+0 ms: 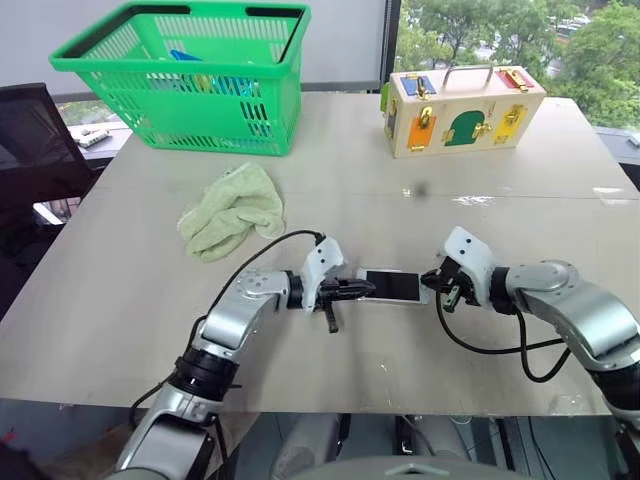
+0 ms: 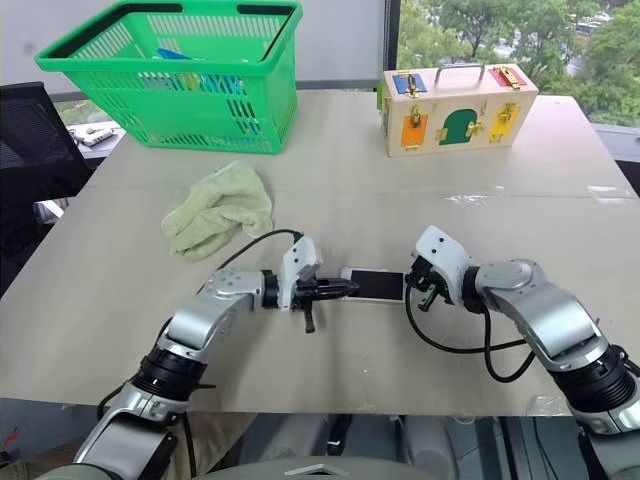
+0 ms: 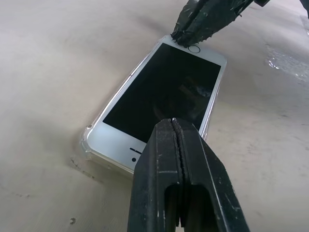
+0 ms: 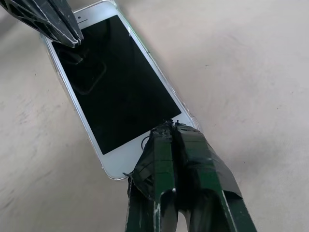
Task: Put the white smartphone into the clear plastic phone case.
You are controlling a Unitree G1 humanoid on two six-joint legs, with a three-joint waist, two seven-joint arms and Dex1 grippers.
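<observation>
The flat white smartphone with a black screen [image 3: 164, 96] lies face up on the pale grey table [image 1: 150, 300], directly between the two tools. Its clear plastic phone case [image 3: 89, 140] shows as a thin glossy rim around the phone's edges and corners, so the phone appears to sit inside it already.

The left tool [image 1: 362, 289] has its two black fingers pressed together, holding nothing, the tip over the phone's near end. The right tool [image 1: 436, 281] is likewise pressed together and empty, its tip at the phone's opposite end by the round home button.

Judging from this, the step in hand is the final seating: both shut tips pushing the phone's ends down into the case. Whether every corner has snapped in cannot be told. The next move calls for firm, even downward pressure at each end without sliding the phone along the table, then lifting both tools straight away from it.

Beyond the left tool lie a crumpled pale green cloth [image 1: 232, 210] and a green plastic basket [image 1: 185, 75].
</observation>
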